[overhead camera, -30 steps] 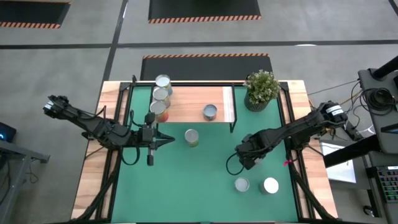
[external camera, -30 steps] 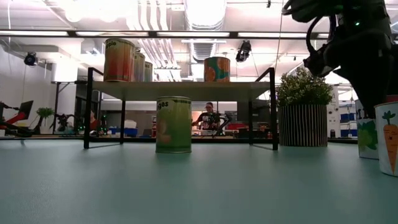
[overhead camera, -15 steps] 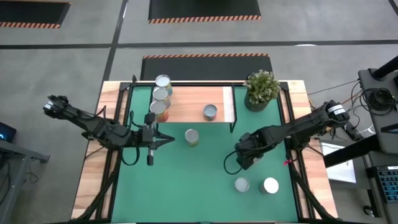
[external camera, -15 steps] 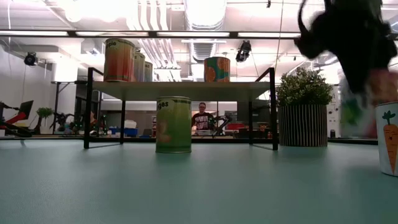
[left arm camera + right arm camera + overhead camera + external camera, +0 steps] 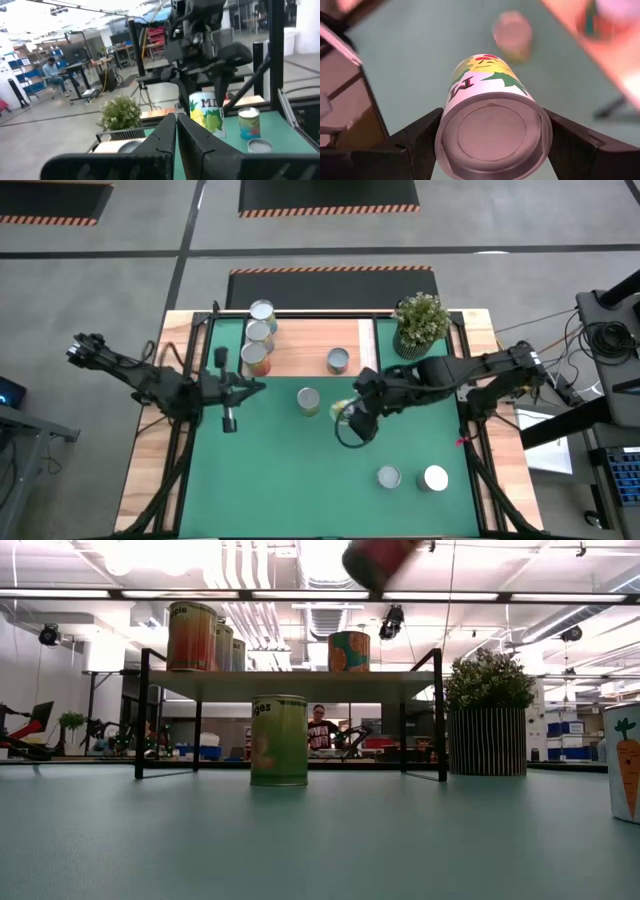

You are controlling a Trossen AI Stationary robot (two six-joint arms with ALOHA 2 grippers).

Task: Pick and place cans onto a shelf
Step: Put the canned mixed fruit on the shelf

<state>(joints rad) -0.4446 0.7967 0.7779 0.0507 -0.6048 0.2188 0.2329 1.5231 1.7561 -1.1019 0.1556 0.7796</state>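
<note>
My right gripper (image 5: 350, 417) is shut on a can with a yellow, green and white label (image 5: 487, 80), high above the green mat; it also shows in the left wrist view (image 5: 207, 114) and at the top of the low view (image 5: 378, 560). The light-wood shelf (image 5: 300, 345) at the far side carries three cans at its left end (image 5: 258, 333) and one more (image 5: 338, 360) toward its right. A green can (image 5: 308, 401) stands on its base on the mat in front of the shelf. My left gripper (image 5: 258, 387) is shut and empty, left of that can. My right gripper pinches the can's round side just below its top rim (image 5: 451, 116) between its two fingers (image 5: 417, 142), one on each side. The fingers come from above, pointing down. The can hangs below them, lifted clear of the mat and slightly tilted.
Two cans (image 5: 389, 477) (image 5: 435, 478) stand on the mat near the right front; the one with a carrot label shows in the low view (image 5: 625, 760). A potted plant (image 5: 420, 323) stands at the shelf's right end. A person sits in the room behind (image 5: 320, 730).
My right gripper has risen from the mat and gone toward the table's left, carrying the can up clear of the mat to a spot beside the green can. My left gripper has drawn back a little toward the far left.
</note>
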